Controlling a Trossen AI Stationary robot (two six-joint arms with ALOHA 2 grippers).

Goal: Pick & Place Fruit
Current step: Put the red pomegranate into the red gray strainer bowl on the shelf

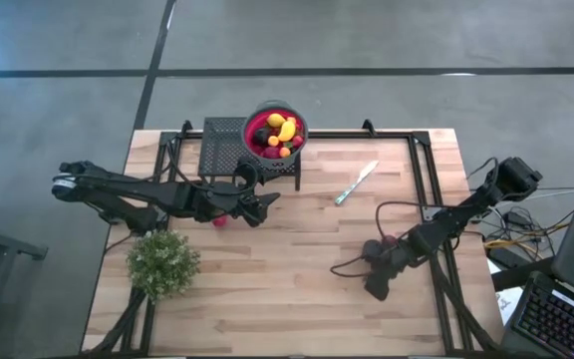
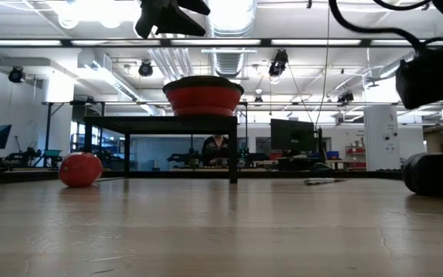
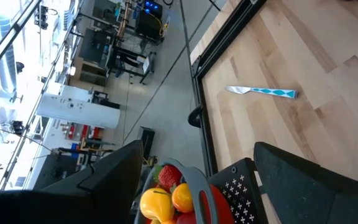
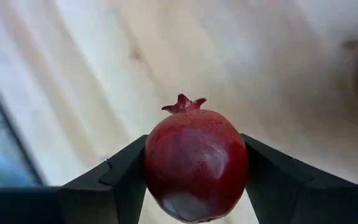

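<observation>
A dark red, crowned fruit (image 4: 196, 162) sits between the fingers of my right gripper (image 1: 385, 249), at the table's right middle. A red-lined bowl (image 1: 302, 125) holding several small yellow, orange and red fruits (image 3: 166, 198) stands on a black perforated rack (image 1: 222, 145) at the far middle. My left gripper (image 1: 264, 204) hovers open just near of the rack, and its wrist view shows the bowl between the fingers and beyond them. One red fruit (image 2: 81, 169) rests on the table below the left arm. My right gripper pinches the dark red fruit by its two opposite sides (image 4: 157, 168) between its two fingers (image 4: 120, 180). The fingers slant steeply down at it from the table's right. The fruit's crown (image 4: 183, 103) points away from the wrist. Whether the fruit rests on the table I cannot tell.
A silver knife (image 1: 355, 183) with a patterned blue handle lies right of the rack. A bushy green plant (image 1: 162, 261) stands at the near left. Black frame rails (image 1: 422, 175) run along the table's sides. A keyboard (image 1: 561, 319) and cables lie off the right edge.
</observation>
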